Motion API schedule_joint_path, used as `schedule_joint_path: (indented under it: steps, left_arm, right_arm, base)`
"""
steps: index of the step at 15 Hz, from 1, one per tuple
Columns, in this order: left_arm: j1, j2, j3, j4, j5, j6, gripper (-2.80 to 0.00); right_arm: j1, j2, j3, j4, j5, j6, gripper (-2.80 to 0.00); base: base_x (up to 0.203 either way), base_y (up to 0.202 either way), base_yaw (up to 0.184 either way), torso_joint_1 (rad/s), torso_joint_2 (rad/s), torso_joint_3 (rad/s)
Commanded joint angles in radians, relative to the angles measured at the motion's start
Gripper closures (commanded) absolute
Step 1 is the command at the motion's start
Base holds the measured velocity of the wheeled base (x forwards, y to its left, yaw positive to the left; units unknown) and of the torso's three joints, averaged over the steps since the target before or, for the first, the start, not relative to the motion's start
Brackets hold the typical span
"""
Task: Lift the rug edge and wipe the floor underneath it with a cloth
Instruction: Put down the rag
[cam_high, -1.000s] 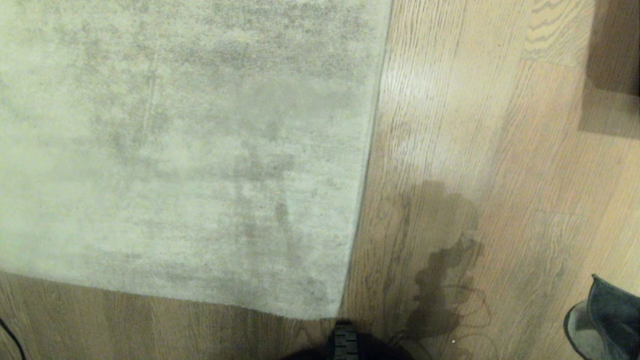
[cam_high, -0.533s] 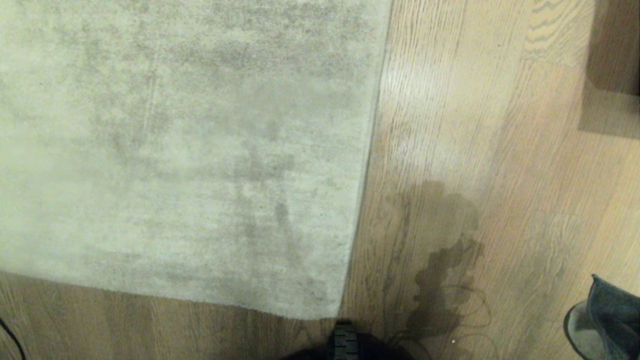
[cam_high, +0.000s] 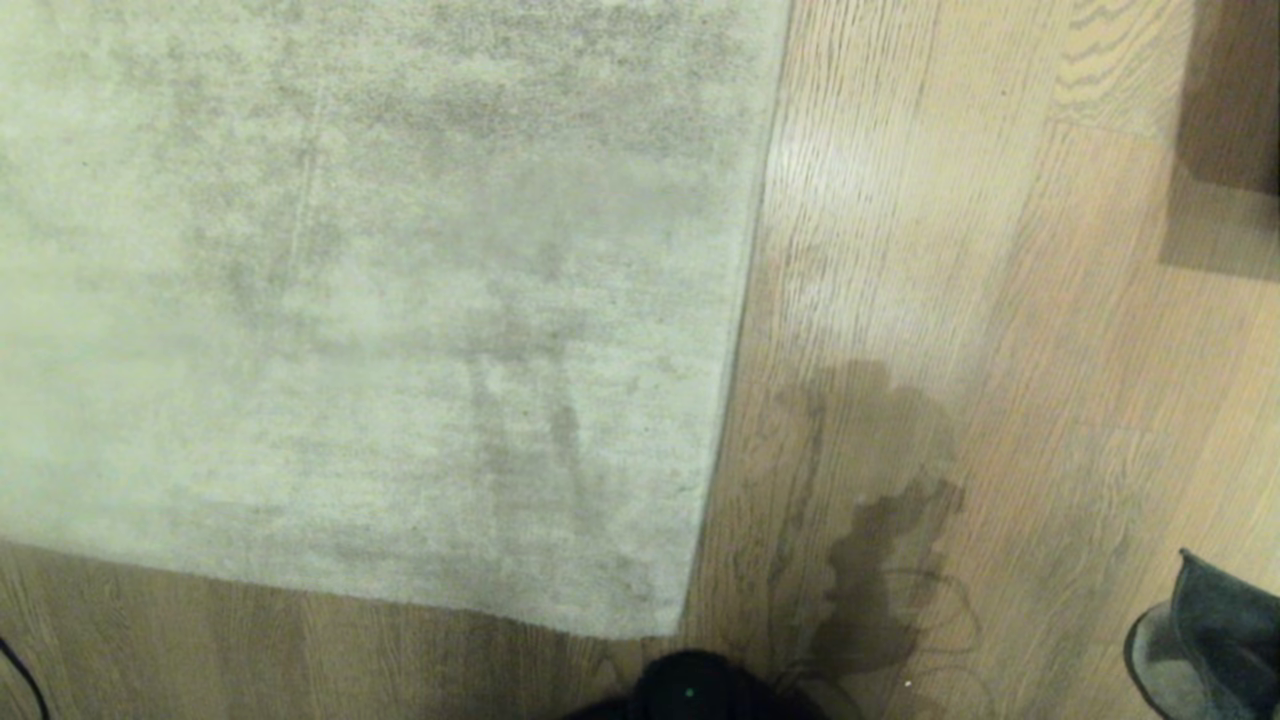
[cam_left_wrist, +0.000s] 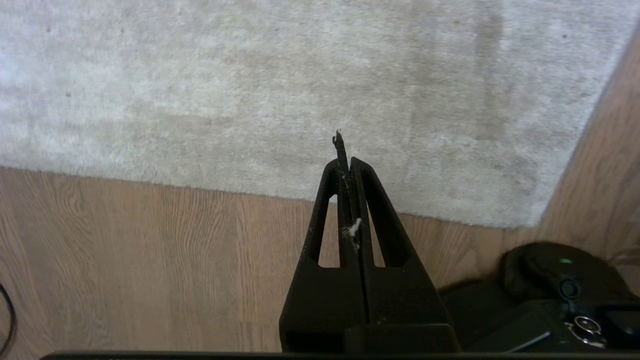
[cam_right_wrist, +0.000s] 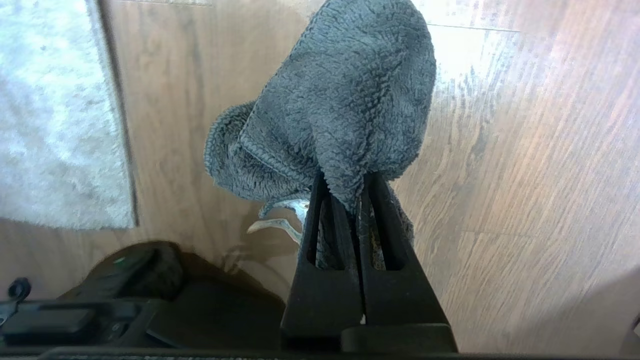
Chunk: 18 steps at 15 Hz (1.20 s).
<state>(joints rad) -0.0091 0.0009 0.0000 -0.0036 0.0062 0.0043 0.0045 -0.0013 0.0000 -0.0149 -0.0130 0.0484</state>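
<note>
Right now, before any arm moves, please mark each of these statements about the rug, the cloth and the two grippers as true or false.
1. The rug lies flat on the floor, no edge lifted. True.
2. The cloth lies on the rug. False: the right gripper is shut on it, above bare floor beside the rug.
3. The left gripper is shut and holds nothing. True.
4. The left gripper grips the rug's edge. False: it hangs above the rug's near edge, not gripping it.
5. The rug's near right corner shows in the head view. True.
</note>
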Motion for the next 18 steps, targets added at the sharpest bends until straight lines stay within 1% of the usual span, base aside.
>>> schedule_joint_path:
  steps: [1,12,13,18]
  left_arm:
    - [0.001,0.001,0.0,-0.001,0.0,0.0,0.0]
    - [0.001,0.001,0.0,-0.003,0.0,-0.001,0.0]
    - [0.001,0.001,0.0,-0.003,0.0,-0.001,0.0]
    - [0.001,0.001,0.0,-0.001,0.0,0.0,0.0]
  right_arm:
    - [0.003,0.001,0.0,0.0,-0.001,0.001,0.0]
    - [0.002,0.001,0.0,0.0,-0.001,0.001,0.0]
    - [0.003,0.001,0.0,0.0,-0.001,0.001,0.0]
    - [0.002,0.001,0.0,0.0,-0.001,0.001,0.0]
  base:
    - [-0.002,-0.092,0.011,0.002,0.0,0.012]
    - [0.0,-0.188,0.002,0.002,0.0,0.003]
    - [0.0,-0.102,0.0,0.006,0.0,0.003]
    - [0.0,0.0,0.0,0.0,0.0,0.0]
